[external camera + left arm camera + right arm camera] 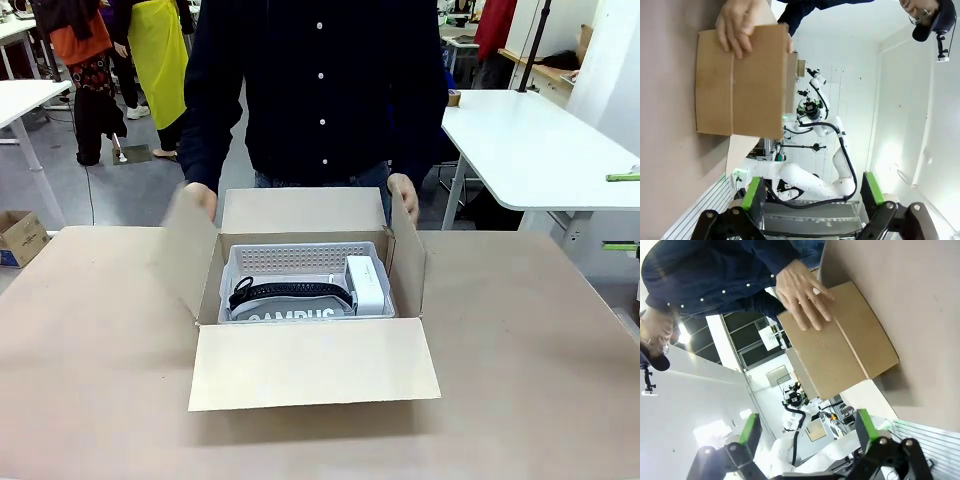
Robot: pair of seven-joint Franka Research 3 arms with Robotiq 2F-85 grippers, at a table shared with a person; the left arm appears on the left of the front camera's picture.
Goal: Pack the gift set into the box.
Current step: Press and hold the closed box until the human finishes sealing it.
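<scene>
The gift set [305, 285], a clear plastic tray with a grey "CAMPUS" item, black zipper trim and a white rounded piece, lies inside the open brown box [305, 360] at the table's middle. A person stands behind it with a hand [203, 198] on the left flap and a hand [403, 192] on the right flap. In the left wrist view, my left gripper [810, 200] stands open and empty, well off from the box [740, 82] and the hand [740, 25] on it. My right gripper [805, 432] is open and empty too, away from the box [840, 350].
The box's front flap sticks out toward me above the brown tabletop [90, 340]. A small cardboard carton [20, 236] sits on the floor at far left. White tables [540, 150] stand behind, and other people stand at the back left.
</scene>
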